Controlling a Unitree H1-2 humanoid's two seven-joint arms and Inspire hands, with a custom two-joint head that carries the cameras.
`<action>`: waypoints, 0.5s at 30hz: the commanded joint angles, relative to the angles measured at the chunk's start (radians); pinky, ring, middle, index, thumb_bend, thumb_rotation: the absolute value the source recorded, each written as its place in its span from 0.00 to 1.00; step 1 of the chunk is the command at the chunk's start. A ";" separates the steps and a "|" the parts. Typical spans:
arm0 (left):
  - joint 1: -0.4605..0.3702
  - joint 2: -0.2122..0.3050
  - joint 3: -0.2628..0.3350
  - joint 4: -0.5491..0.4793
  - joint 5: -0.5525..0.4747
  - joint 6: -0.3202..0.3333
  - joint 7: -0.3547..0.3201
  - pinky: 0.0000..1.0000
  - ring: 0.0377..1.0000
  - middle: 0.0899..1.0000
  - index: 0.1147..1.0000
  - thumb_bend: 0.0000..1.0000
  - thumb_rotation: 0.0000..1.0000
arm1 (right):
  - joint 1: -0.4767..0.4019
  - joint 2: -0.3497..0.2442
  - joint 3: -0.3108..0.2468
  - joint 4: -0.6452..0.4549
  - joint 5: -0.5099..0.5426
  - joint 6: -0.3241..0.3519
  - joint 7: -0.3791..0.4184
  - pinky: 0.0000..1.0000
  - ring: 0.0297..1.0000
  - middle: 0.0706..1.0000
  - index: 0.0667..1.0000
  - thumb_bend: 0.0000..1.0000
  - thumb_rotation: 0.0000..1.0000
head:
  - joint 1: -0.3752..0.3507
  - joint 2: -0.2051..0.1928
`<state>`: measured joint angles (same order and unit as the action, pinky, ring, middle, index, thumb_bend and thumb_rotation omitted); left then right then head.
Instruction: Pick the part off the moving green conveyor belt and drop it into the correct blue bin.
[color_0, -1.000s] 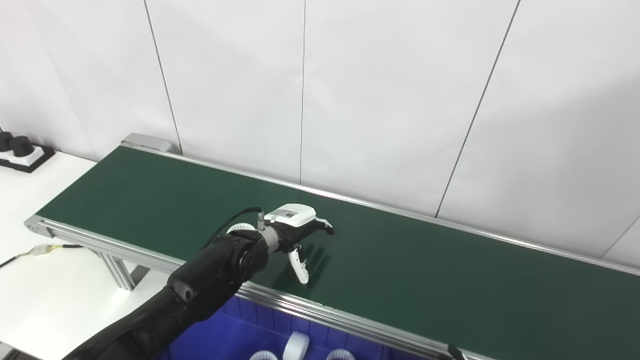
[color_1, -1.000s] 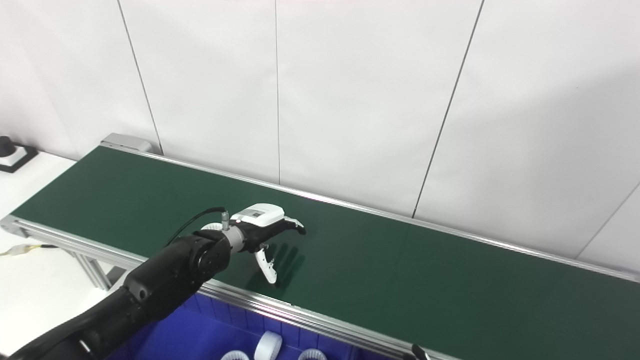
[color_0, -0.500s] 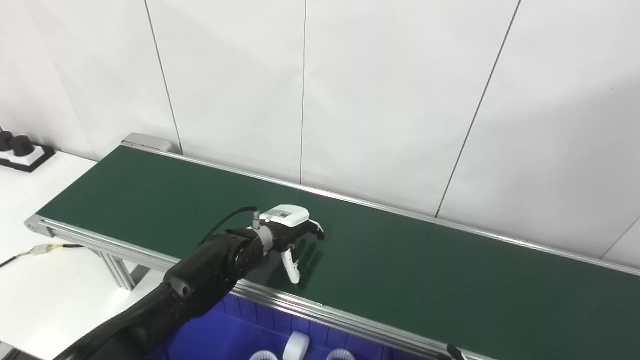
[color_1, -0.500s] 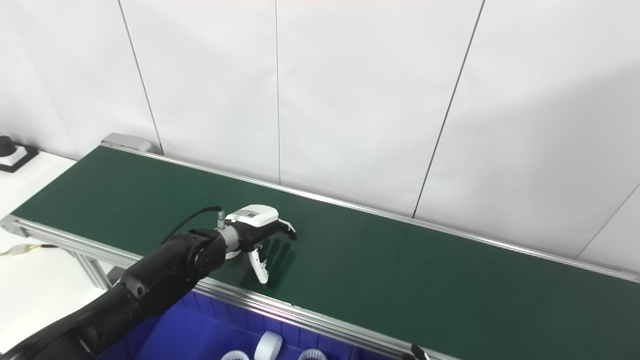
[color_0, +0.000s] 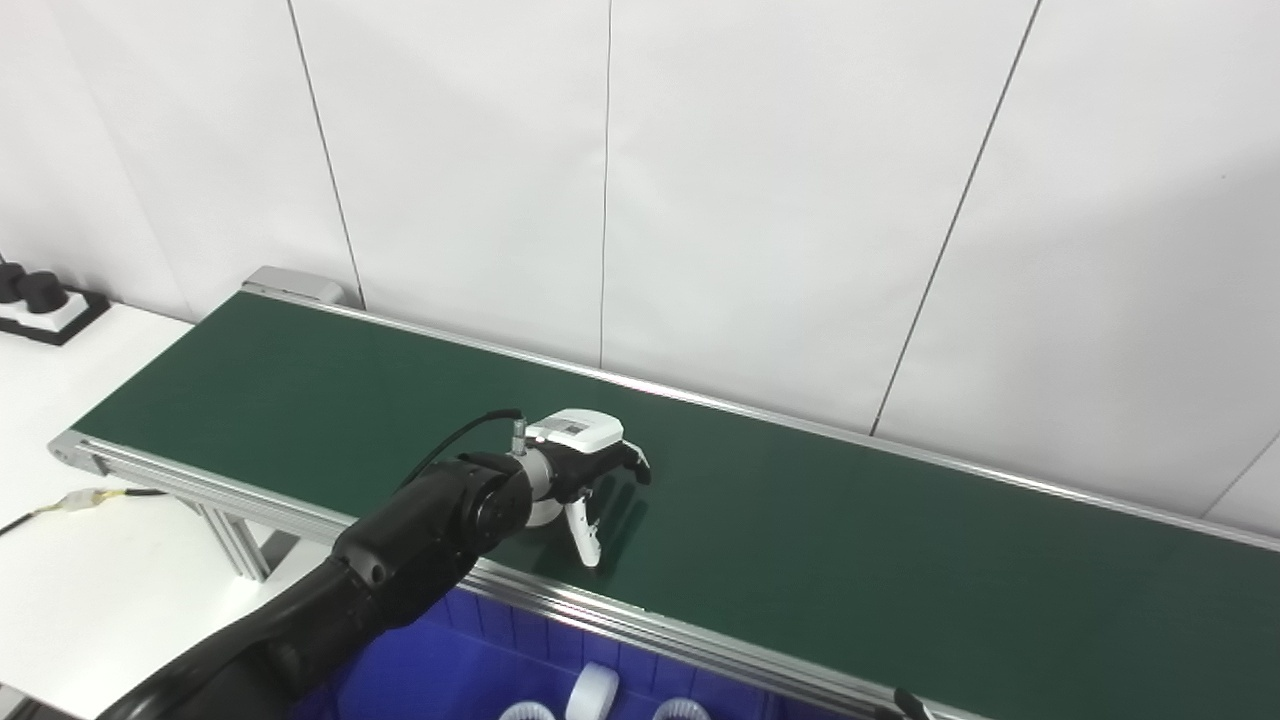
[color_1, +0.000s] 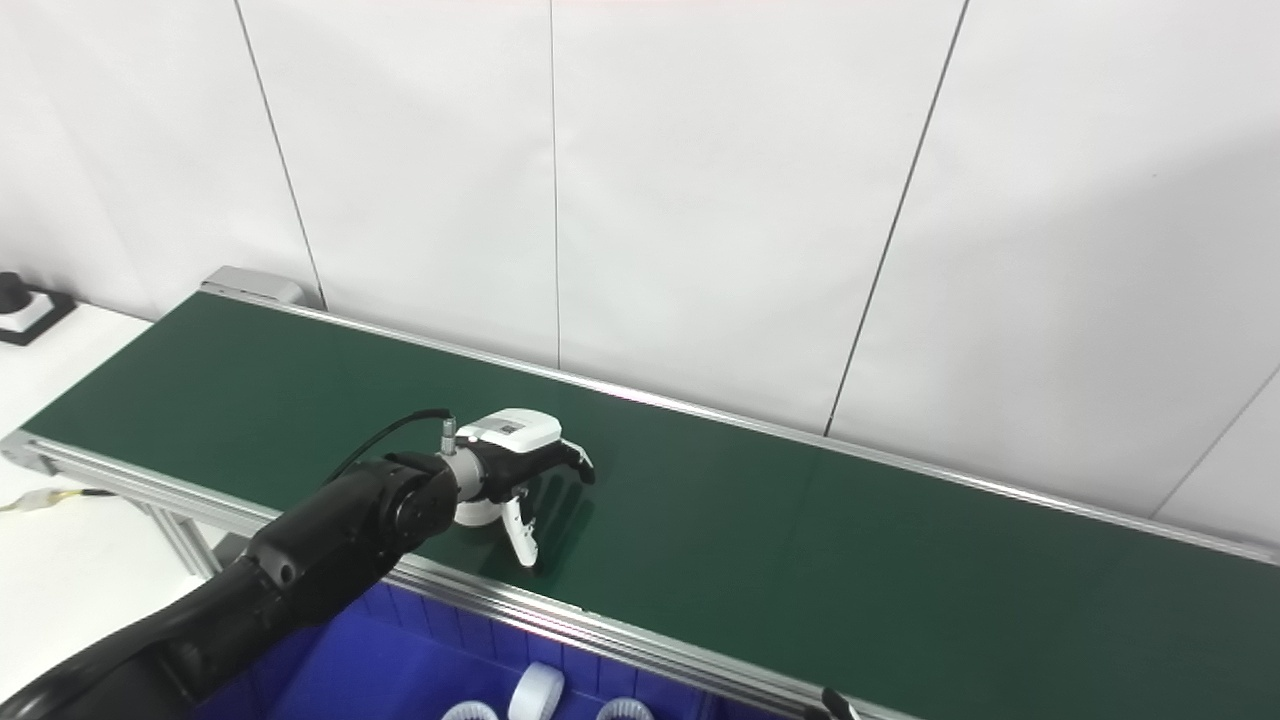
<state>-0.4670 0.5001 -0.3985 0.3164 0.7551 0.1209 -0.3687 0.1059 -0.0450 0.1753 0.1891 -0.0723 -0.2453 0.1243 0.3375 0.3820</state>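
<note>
Just behind the left hand (color_0: 585, 470), tucked under its wrist, sits the part (color_1: 472, 513), a small white ring lying flat on the green belt (color_0: 900, 560). Only a sliver of it shows, since the wrist hides most of it. The fingers (color_0: 632, 462) are spread apart and reach forward over the belt, with the thumb (color_0: 585, 528) angled down toward the surface, and they've got nothing in them. So the ring is on the palm side, not between the fingers yet.

Going by the matching white rings (color_0: 592, 693) down in the blue bin (color_0: 440, 660) below the belt's near rail, it's probably a light, rigid plastic piece, smooth and a bit slick. It shouldn't crush, but it could skid away if nudged sideways, and lying flat makes it hard to get under. Best bet looks like pinching across the rim, thumb on one side and fingers on the other, coming from above.

Right hand: only a dark tip (color_0: 905, 700) shows at the bottom edge, so no telling how it's set.
</note>
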 joint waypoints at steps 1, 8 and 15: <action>-0.043 0.030 0.008 -0.019 0.003 -0.020 0.007 0.83 0.86 0.86 0.77 0.90 0.09 | -0.009 0.009 0.001 -0.037 0.004 -0.036 0.000 0.77 0.83 0.86 0.91 0.25 0.55 | 0.000 0.001; -0.041 0.030 0.007 -0.020 0.004 -0.016 0.005 0.85 0.87 0.87 0.77 0.90 0.09 | -0.009 0.009 0.002 -0.034 0.003 -0.044 -0.002 0.76 0.83 0.86 0.91 0.24 0.52 | -0.001 0.002; -0.041 0.030 0.003 -0.018 0.007 -0.017 0.007 0.87 0.87 0.87 0.77 0.91 0.10 | -0.008 0.011 0.001 -0.038 0.006 -0.041 -0.002 0.76 0.83 0.86 0.91 0.24 0.53 | -0.002 0.004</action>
<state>-0.4670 0.5007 -0.4030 0.3164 0.7550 0.1209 -0.3707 0.1066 -0.0448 0.1759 0.1880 -0.0735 -0.2453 0.1238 0.3344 0.3850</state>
